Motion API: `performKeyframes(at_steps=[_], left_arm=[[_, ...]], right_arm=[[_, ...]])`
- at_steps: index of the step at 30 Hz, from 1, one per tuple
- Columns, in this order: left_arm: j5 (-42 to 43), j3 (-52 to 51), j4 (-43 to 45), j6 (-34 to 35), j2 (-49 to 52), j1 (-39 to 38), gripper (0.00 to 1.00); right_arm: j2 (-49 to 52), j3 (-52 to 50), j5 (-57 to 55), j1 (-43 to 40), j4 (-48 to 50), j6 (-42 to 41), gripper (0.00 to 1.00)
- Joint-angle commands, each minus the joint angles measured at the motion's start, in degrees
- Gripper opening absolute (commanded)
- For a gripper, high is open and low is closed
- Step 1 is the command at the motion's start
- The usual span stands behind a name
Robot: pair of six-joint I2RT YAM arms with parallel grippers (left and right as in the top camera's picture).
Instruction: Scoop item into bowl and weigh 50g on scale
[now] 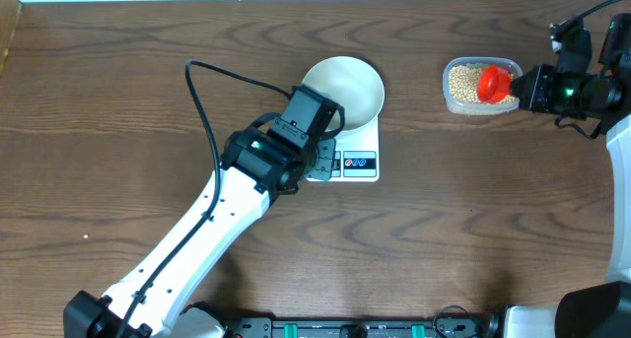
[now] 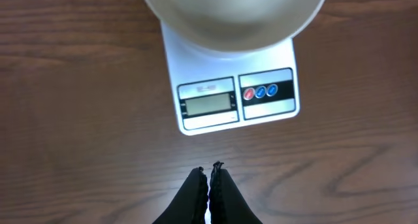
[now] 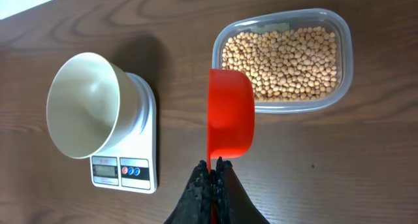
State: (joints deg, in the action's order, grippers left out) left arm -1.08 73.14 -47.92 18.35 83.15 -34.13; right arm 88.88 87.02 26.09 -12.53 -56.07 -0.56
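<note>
We hold the scoop [image 3: 230, 113], beans [image 3: 281, 62] just ahead of it.
Our right gripper [image 3: 210, 166] pinches its handle end; beans look light, loose, likely to roll, so carry level.

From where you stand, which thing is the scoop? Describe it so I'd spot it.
On the wooden table, find the clear plastic tub of beans toward the robot's right. Over it the right gripper pinches a cup-shaped scoop, bright red where the bowl and scale are white.

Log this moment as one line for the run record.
bowl: empty, on scale | left jaws: shut, empty, by scale front | right jaws: shut on red scoop at tub of beans
</note>
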Motion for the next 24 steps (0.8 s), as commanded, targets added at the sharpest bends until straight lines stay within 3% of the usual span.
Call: performKeyframes(at_steps=[1, 24], left_arm=[[-1.77, 0.22, 0.83, -0.96, -0.02, 0.37, 0.08], [-0.83, 0.20, 12.31, -0.87, 12.63, 0.22, 0.07]], right_arm=[[-0.15, 1.05, -0.57, -0.22, 0.44, 1.09, 0.01], [0.42, 1.03, -2.67, -0.22, 1.66, 1.53, 0.01]])
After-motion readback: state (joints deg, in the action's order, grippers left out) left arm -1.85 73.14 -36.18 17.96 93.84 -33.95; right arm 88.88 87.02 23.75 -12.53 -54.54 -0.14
